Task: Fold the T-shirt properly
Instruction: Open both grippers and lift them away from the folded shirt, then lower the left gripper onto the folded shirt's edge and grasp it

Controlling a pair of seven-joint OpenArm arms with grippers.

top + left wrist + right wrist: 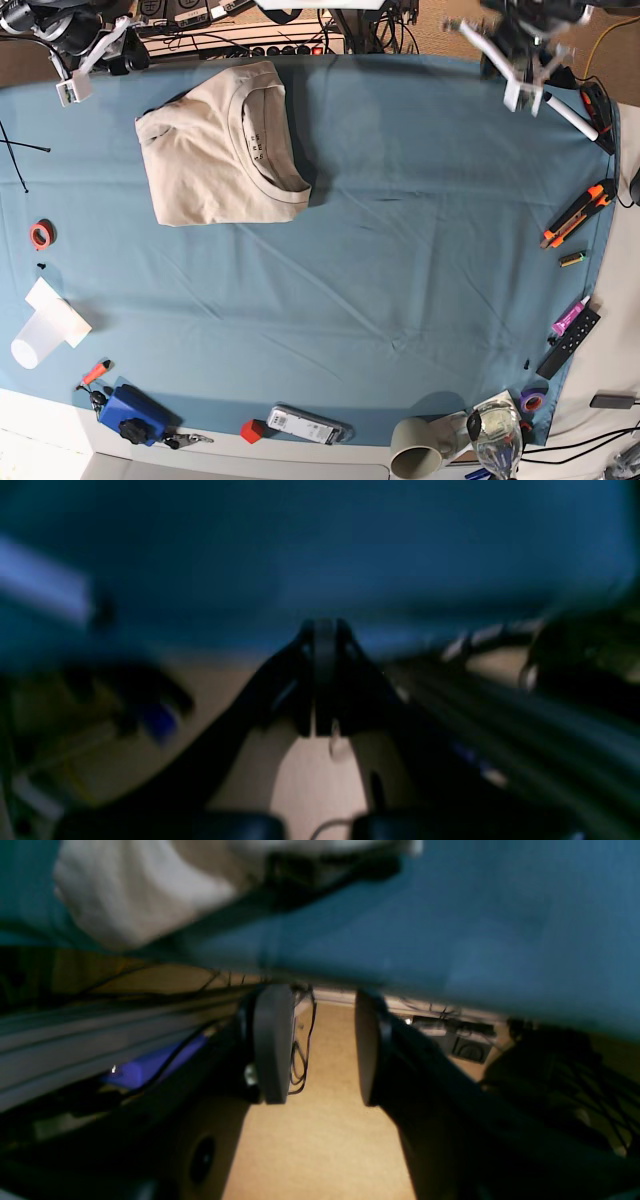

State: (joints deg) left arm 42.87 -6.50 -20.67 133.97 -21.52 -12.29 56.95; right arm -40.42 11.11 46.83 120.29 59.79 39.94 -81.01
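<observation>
The beige T-shirt (215, 150) lies folded into a compact rectangle on the teal table cloth (400, 250) at the back left, its ribbed collar facing up. In the right wrist view a pale corner of the T-shirt (135, 895) shows at the top left. My right gripper (320, 1042) is off the table's back edge, open, with nothing between its fingers (272, 1040). Its arm (65, 35) sits at the back left corner. My left gripper (325, 632) is shut and empty in a blurred view beyond the table edge. Its arm (525, 45) is at the back right.
A red tape roll (41, 235) and a white paper roll (48, 325) lie at the left edge. A blue box (132, 412), a grey cup (420, 450) and a glass (497, 440) line the front. An orange cutter (577, 215) and a remote (570, 342) lie at the right.
</observation>
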